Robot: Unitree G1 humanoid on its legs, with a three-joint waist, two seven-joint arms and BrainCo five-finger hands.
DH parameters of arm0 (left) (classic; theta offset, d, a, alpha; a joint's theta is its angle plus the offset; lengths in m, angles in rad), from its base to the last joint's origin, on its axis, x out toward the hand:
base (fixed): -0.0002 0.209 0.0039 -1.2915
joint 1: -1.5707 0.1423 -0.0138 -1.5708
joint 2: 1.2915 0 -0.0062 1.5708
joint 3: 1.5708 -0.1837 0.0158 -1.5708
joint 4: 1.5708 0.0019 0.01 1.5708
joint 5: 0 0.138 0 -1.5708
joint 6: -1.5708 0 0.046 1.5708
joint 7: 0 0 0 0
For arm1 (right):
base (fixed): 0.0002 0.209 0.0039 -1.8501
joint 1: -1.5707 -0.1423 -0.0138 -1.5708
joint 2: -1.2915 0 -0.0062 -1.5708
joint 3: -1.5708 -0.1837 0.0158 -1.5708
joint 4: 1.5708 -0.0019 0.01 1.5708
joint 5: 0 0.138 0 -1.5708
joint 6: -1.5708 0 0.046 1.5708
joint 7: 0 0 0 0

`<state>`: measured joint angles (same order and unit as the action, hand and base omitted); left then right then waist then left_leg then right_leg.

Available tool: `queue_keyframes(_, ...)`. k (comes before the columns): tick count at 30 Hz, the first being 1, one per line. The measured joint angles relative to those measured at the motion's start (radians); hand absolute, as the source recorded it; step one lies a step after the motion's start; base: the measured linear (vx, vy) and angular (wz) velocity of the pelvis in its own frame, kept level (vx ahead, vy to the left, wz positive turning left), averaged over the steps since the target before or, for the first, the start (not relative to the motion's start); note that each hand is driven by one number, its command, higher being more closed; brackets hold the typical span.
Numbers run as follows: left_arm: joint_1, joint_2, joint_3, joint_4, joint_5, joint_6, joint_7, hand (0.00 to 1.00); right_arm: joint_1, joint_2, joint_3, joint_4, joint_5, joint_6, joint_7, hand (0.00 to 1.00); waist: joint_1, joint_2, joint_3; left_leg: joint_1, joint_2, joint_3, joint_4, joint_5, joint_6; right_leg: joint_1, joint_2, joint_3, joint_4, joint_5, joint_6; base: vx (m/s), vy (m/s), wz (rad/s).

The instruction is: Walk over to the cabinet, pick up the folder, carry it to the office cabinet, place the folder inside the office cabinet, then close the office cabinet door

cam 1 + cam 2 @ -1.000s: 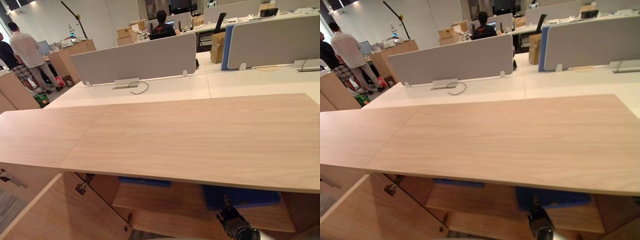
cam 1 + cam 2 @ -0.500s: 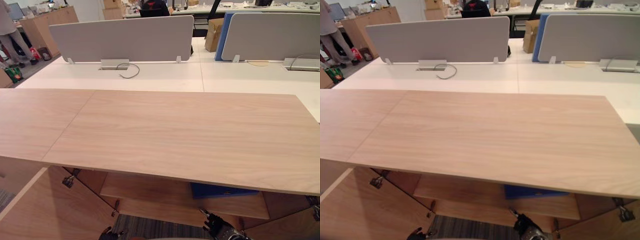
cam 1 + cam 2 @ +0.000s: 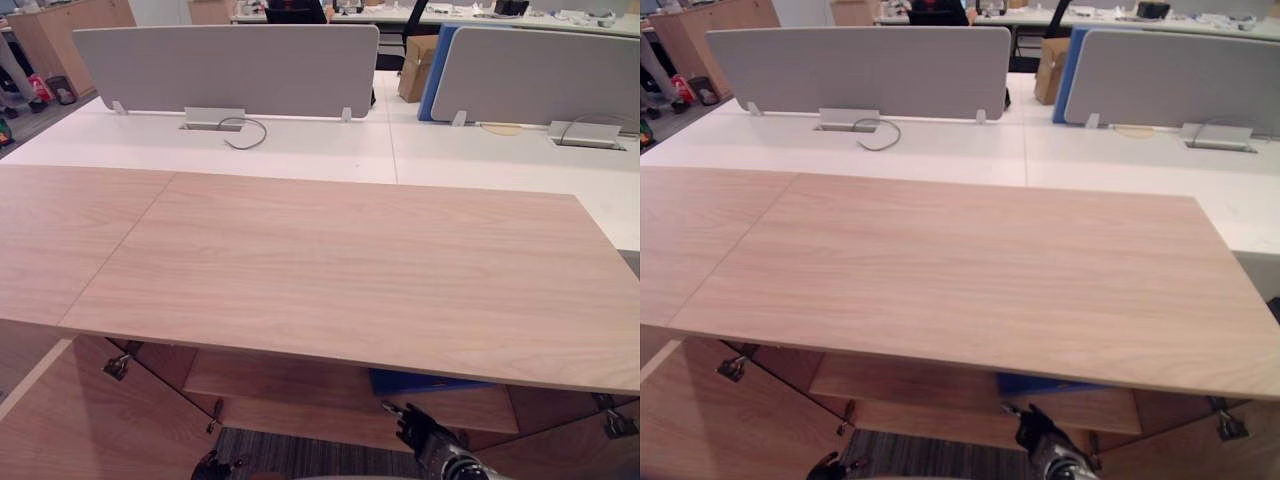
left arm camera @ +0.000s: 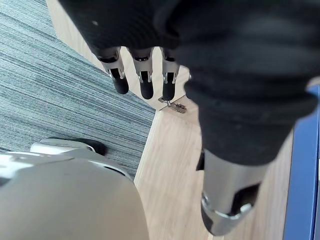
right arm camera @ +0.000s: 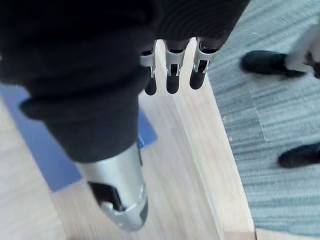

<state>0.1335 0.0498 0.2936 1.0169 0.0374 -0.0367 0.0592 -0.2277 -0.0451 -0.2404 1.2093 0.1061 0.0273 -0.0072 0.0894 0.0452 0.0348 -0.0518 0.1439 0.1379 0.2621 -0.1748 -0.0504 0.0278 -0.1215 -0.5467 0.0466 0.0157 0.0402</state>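
Judging by how things lay, the placing step looked done: the blue folder (image 3: 430,381) lay flat on the shelf (image 3: 290,380) inside the office cabinet (image 3: 350,260), under its wooden top. The right hand (image 5: 172,75) hung just before it, fingers straight and empty; the left hand (image 4: 146,82) was likewise relaxed, holding nothing. Next, the open door (image 3: 90,425) would need swinging shut, clear of both hands.

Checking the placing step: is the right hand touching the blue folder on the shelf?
Apart. In the right wrist view the fingers of the right hand point straight over bare shelf wood, and the blue folder lies clear of them to one side.
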Motion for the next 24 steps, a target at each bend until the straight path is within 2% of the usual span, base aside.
queue_keyframes(3, 0.020, 0.000, -0.003, 0.001, -0.012, -0.008, 0.026, 0.00, 0.003, -0.010, 0.049, -0.145, -0.102, -0.024, -0.055, 0.00, -0.011, 0.003, 0.007, 0.000, 0.003, 0.039, -0.018, 0.000, -0.001, -0.039, 0.004, 0.039, 0.010, 0.001, -0.002, 0.00, 0.007, -0.37)
queue_keyframes(5, 0.031, 0.000, -0.002, 0.001, -0.017, -0.019, 0.037, 0.00, 0.036, -0.046, 0.072, -0.273, -0.177, -0.050, -0.095, 0.00, -0.022, 0.007, 0.008, 0.006, 0.001, 0.061, -0.045, 0.011, 0.000, -0.061, 0.002, 0.058, 0.027, -0.001, -0.002, 0.06, 0.012, -0.25)
queue_keyframes(7, 0.032, 0.000, -0.002, 0.001, -0.017, -0.029, 0.044, 0.00, 0.054, -0.078, 0.067, -0.311, -0.210, -0.066, -0.114, 0.00, -0.027, 0.007, 0.008, 0.018, 0.000, 0.072, -0.072, 0.026, -0.008, -0.076, -0.002, 0.064, 0.033, -0.006, -0.001, 0.11, 0.001, -0.14)
queue_keyframes(10, 0.024, 0.000, -0.002, -0.006, -0.017, -0.042, 0.045, 0.00, 0.072, -0.106, 0.065, -0.298, -0.210, -0.070, -0.121, 0.00, -0.037, 0.008, 0.008, 0.020, -0.006, 0.076, -0.090, 0.041, -0.026, -0.082, -0.001, 0.063, 0.029, -0.010, -0.002, 0.11, -0.012, -0.03)
queue_keyframes(14, 0.001, 0.000, 0.003, -0.013, -0.038, -0.047, 0.053, 0.00, 0.074, -0.099, 0.028, -0.202, -0.201, -0.073, -0.123, 0.00, -0.039, 0.006, 0.010, -0.013, -0.012, 0.073, -0.074, 0.061, -0.045, -0.105, -0.006, 0.057, 0.037, -0.021, -0.004, 0.06, -0.039, 0.06)
queue_keyframes(17, -0.009, 0.000, 0.025, -0.017, -0.041, -0.049, 0.072, 0.00, 0.076, -0.086, 0.005, -0.111, -0.161, -0.071, -0.125, 0.00, -0.037, 0.000, 0.031, -0.081, 0.000, 0.074, 0.042, 0.061, -0.045, -0.124, -0.017, 0.056, 0.074, -0.037, -0.017, 0.02, -0.038, 0.08)
queue_keyframes(20, 0.002, -0.007, 0.048, -0.012, -0.037, -0.049, 0.087, 0.00, 0.114, -0.060, -0.054, -0.104, -0.128, -0.070, -0.127, 0.00, -0.039, -0.003, 0.035, -0.046, 0.006, 0.073, 0.045, 0.060, -0.045, -0.108, -0.023, 0.056, 0.124, -0.073, -0.023, 0.00, -0.045, 0.00)
queue_keyframes(24, 0.008, -0.026, 0.086, -0.002, -0.037, -0.047, 0.091, 0.00, 0.143, -0.050, -0.133, -0.069, -0.127, -0.069, -0.124, 0.00, -0.052, -0.001, 0.038, 0.027, 0.008, 0.075, -0.063, 0.053, -0.046, -0.113, -0.026, 0.058, 0.170, -0.095, -0.026, -0.04, 0.018, -0.05)
